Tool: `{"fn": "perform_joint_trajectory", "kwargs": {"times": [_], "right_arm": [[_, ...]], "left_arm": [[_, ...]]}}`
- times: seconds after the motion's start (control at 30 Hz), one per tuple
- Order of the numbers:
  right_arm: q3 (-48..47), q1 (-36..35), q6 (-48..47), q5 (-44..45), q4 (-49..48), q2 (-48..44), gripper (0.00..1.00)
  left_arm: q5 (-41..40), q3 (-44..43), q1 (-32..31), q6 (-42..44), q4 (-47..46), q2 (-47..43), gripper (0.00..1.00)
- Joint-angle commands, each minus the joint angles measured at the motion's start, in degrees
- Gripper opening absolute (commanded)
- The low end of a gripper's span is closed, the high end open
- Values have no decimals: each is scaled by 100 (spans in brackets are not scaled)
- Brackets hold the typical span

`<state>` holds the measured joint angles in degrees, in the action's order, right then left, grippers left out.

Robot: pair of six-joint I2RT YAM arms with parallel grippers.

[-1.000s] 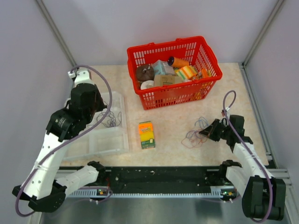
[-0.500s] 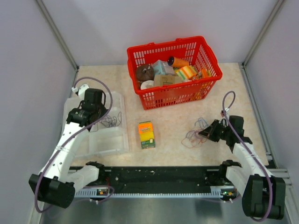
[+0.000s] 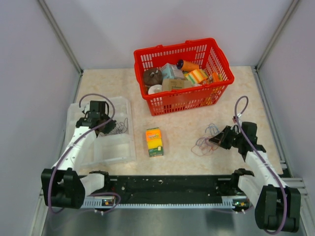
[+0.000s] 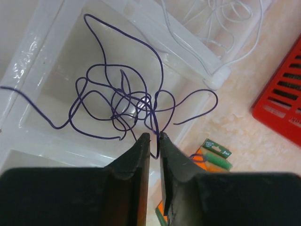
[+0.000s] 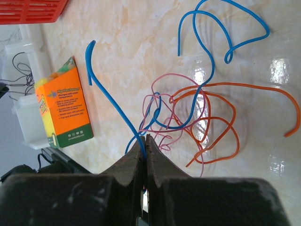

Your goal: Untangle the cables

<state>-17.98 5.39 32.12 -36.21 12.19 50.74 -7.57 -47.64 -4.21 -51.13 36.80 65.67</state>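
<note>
Left gripper (image 4: 151,136) is opening with purple cable (image 4: 101,92) at its tips, bunch lying just ahead in clear tray (image 4: 28,61). Right gripper (image 5: 144,137) is clamping blue cable (image 5: 106,92), orange cable (image 5: 225,120) lying ahead.

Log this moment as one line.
left end effector: slightly open at purple cable, over clear bin | right end effector: shut on blue cable
</note>
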Motion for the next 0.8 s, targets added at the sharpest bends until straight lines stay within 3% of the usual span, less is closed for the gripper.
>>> {"fn": "perform_joint_trajectory", "kwargs": {"times": [0.0, 0.07, 0.1, 0.13, 0.23, 0.33, 0.47, 0.53, 0.67, 0.77], "right_arm": [[-4, -29, -13, -159, -269, 41, 0], [-13, -125, -13, -254, -339, 76, 0], [-22, -195, -30, -316, -392, 94, 0], [-13, -300, -22, -308, -401, 94, 0], [-57, -712, -48, -133, -419, 76, 0], [-92, -969, -74, -18, -427, 111, 0], [-162, -1145, -135, -27, -401, 155, 0], [-223, -1329, -171, -18, -375, 164, 0], [-286, -1646, 83, -149, -260, 121, 0], [-66, -1664, 566, -632, -567, -142, 0]], "left_arm": [[467, -9, 43, -143, -279, -238, 38], [677, -9, 43, 6, -278, -457, 63], [730, -35, 34, 77, -261, -546, 65], [914, -87, 34, 112, -200, -642, 81], [1038, -211, 34, 218, -41, -1011, 82], [1397, -220, 34, 498, -198, -1459, 75], [3074, 87, -184, 938, -1365, -1768, 63], [3350, 97, -780, 1148, -1841, -1698, 63], [2525, -193, -3036, 1782, -2061, -1129, 63], [2419, -80, -3918, 1380, -2719, -539, 61]]}}
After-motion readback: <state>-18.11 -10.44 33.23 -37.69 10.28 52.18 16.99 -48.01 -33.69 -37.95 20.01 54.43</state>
